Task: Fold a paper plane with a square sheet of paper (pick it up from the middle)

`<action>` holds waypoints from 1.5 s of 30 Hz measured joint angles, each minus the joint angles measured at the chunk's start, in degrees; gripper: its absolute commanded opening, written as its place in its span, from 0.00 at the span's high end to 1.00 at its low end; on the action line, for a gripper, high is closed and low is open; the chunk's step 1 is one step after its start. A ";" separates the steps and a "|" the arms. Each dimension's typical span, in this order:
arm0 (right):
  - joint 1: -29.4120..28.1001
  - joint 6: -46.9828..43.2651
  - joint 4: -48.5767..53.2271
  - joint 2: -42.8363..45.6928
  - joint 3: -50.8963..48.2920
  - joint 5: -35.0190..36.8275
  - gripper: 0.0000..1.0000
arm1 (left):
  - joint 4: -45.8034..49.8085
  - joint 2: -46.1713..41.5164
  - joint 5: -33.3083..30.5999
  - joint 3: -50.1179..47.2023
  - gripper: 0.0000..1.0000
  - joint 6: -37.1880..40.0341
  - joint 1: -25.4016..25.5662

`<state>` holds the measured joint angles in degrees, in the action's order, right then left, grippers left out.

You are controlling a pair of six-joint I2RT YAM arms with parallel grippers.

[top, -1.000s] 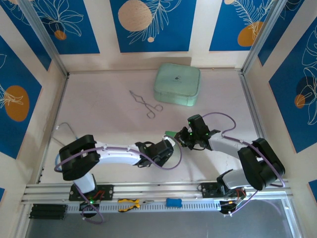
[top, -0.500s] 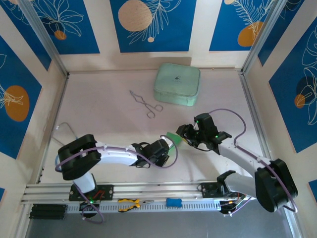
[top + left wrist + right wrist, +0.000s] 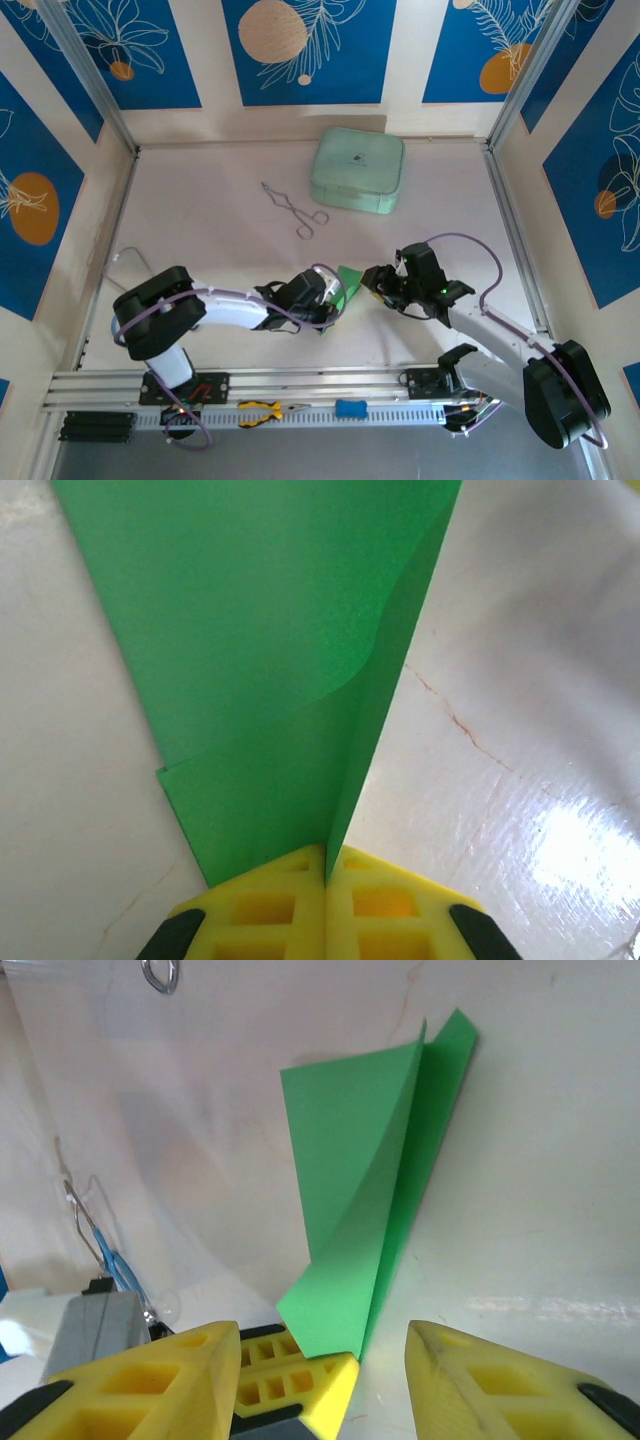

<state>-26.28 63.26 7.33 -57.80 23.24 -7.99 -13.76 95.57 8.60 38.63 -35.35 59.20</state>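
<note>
Toward the table's (image 3: 200,230) near edge, folded paper (image 3: 350,1160) held upright
The closed left gripper (image 3: 325,870) pinches the paper at its crease, which runs straight away from the fingers; the right gripper (image 3: 375,282), jaws part open and empty, sits just to its right, facing it
</note>
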 measured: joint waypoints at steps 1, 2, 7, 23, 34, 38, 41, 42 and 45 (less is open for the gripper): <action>-0.13 -0.24 -0.42 0.00 -0.35 -0.24 0.57 | -0.76 0.20 0.72 -0.24 1.00 -0.44 -0.33; -0.33 -0.44 -0.55 0.00 -0.55 -0.44 0.59 | -1.18 0.35 1.33 -0.35 1.00 -0.81 -0.57; -1.40 -2.03 -2.47 0.00 -1.31 -1.29 0.75 | -3.39 0.74 3.87 -1.09 1.00 -2.36 -1.81; -6.40 -7.17 -12.83 -11.45 -1.77 -6.01 0.93 | -11.69 2.62 10.86 -3.91 1.00 -6.64 -4.87; -6.60 -9.27 -19.76 -22.10 2.05 -7.63 0.95 | -13.73 2.89 13.07 -4.85 1.00 -7.89 -6.01; -6.60 -9.29 -20.96 -25.14 2.99 -7.93 0.95 | -13.79 2.89 13.49 -4.98 1.00 -7.91 -6.21; -6.38 -9.27 -21.70 -26.43 3.02 -7.93 0.95 | -14.10 2.89 13.53 -5.16 1.00 -8.11 -6.27; -6.32 -9.27 -21.88 -26.69 3.02 -7.93 0.95 | -14.14 2.89 13.62 -5.18 1.00 -8.15 -6.34; -6.16 -9.27 -22.45 -27.30 3.02 -7.91 0.95 | -14.16 2.89 13.92 -5.25 1.00 -8.35 -6.54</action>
<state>-32.45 54.00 -15.11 -85.10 26.26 -15.90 -27.92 98.45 22.52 33.39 -43.70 52.66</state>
